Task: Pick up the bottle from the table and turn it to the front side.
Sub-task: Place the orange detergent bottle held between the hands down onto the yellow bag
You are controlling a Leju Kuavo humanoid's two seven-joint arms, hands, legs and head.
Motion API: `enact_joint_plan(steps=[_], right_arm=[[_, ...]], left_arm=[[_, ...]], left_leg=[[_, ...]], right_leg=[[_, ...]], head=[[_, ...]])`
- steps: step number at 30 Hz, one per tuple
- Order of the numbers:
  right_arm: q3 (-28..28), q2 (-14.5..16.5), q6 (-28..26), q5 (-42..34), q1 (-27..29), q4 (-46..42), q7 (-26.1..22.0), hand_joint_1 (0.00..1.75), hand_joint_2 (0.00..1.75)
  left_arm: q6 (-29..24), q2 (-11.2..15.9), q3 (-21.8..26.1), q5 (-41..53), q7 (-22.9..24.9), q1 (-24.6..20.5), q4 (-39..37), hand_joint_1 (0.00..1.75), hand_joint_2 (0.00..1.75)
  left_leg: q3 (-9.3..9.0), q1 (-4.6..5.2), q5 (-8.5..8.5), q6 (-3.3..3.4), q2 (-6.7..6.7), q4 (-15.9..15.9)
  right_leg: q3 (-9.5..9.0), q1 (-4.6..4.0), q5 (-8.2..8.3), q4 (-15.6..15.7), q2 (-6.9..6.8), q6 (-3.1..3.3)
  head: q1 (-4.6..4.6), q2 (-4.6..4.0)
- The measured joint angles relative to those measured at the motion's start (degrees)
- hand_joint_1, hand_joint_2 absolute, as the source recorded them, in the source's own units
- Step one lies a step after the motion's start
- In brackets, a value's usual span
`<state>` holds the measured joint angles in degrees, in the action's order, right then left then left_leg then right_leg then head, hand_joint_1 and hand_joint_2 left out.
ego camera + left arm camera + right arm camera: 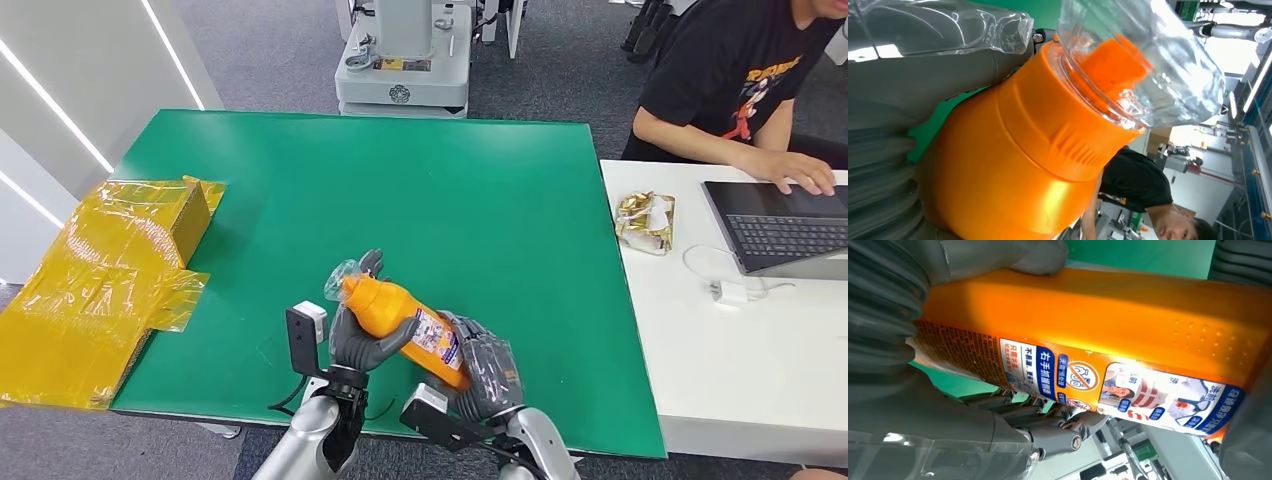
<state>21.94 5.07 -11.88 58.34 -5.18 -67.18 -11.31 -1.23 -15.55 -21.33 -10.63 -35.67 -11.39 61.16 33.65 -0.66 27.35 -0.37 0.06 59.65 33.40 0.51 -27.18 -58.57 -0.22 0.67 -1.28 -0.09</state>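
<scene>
1. Holding the orange bottle [405, 322] in both my hands, I have it lifted above the near part of the green table [420, 190], tilted so its clear cap [341, 279] points away from me and to my left, while its base sits lower toward my right
2. My left hand [362, 338] grips the upper body of the bottle just below the orange collar; the thumb wraps across the front and a dark fingertip shows behind the cap
3. My right hand [487, 375] clasps the lower end of the bottle, fingers closed round it beside the printed label [437, 340]
4. From the left wrist, the orange collar [1058, 115] and the see-through cap [1148, 65] over an orange nozzle sit right in front of my thumb [923, 75]
5. From the right wrist, the label [1128, 390] with blue tags and small pictures faces the camera, my thumb [998, 255] pressing on one side of the bottle [1088, 310] and my fingers [1048, 430] curling under the other
6. A yellow-taped carton [100, 280] hangs over the table's left edge
7. To the right stands a white table [740, 370] with a crumpled gold wrapper [645, 220], a white charger with cable [730, 290] and a laptop [780, 225]
8. A person in a black shirt [740, 90] sits there with a hand on the laptop
9. Beyond the green table's far edge stands a grey machine base [403, 60]
</scene>
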Motion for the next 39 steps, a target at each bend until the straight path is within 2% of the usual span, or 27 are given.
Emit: enact_joint_plan(steps=[9, 23, 24, 27, 28, 32, 39], right_arm=[[-0.22, 0.0, -0.13, 1.59, 0.64, -0.98, 0.7, 1.75, 1.75], [0.07, 0.0, 0.2, 1.26, 1.22, -1.8, -0.11, 1.75, 1.75], [0.09, 0.01, 0.2, 1.3, 1.21, -1.8, -0.1, 1.56, 1.75], [0.15, 0.07, 0.15, 1.52, 1.17, -1.79, -0.09, 0.25, 1.75], [0.23, 0.13, 0.0, 1.6, 1.15, -1.79, -0.11, 0.0, 1.75], [0.52, 0.71, -3.28, -0.05, 1.13, -1.86, -1.56, 0.0, 1.75], [0.52, 1.42, -10.84, -10.42, 1.84, -5.16, -6.86, 0.0, 1.75]], left_arm=[[2.3, -0.04, 0.0, 0.2, -0.37, 0.34, 0.21, 1.75, 1.75], [2.67, -0.1, 0.06, 1.14, -0.37, 0.43, 0.7, 1.75, 1.75], [2.67, -0.1, 0.06, 1.15, -0.37, 0.43, 0.7, 1.75, 1.75], [2.65, -0.1, 0.07, 1.16, -0.42, 0.42, 0.72, 1.75, 1.75], [2.57, -0.09, 0.08, 1.17, -0.53, 0.41, 0.76, 1.75, 1.75], [1.66, -0.11, 0.11, 0.79, -1.19, 0.28, 1.54, 1.75, 1.75], [-0.16, -0.15, 0.15, -0.41, -1.53, -0.06, 4.7, 1.75, 1.75]], left_leg=[[0.01, 0.0, 0.0, 0.0, 0.0, 0.0], [0.01, 0.0, 0.0, 0.0, 0.0, 0.0], [0.01, 0.0, 0.0, 0.0, 0.0, 0.0], [0.02, 0.0, 0.0, 0.0, -0.01, -0.01], [0.02, 0.0, 0.0, 0.0, -0.01, -0.01], [0.03, 0.0, 0.0, 0.0, -0.01, -0.01], [0.04, 0.0, 0.0, 0.0, -0.02, -0.01]], right_leg=[[0.0, 0.0, 0.0, 0.0, 0.0, 0.0], [-0.01, 0.0, 0.0, -0.01, -0.01, 0.0], [-0.01, 0.0, 0.0, -0.01, -0.01, 0.0], [-0.01, 0.0, 0.0, -0.01, -0.01, 0.0], [-0.01, 0.0, 0.0, -0.01, -0.01, 0.0], [-0.01, 0.0, 0.0, -0.01, -0.02, 0.0], [-0.01, 0.0, 0.0, -0.01, -0.03, 0.0]], head=[[-0.01, 0.0], [-0.01, 0.0], [-0.01, 0.0], [-0.01, 0.0], [-0.01, 0.0], [-0.01, 0.0], [-0.01, 0.0]])
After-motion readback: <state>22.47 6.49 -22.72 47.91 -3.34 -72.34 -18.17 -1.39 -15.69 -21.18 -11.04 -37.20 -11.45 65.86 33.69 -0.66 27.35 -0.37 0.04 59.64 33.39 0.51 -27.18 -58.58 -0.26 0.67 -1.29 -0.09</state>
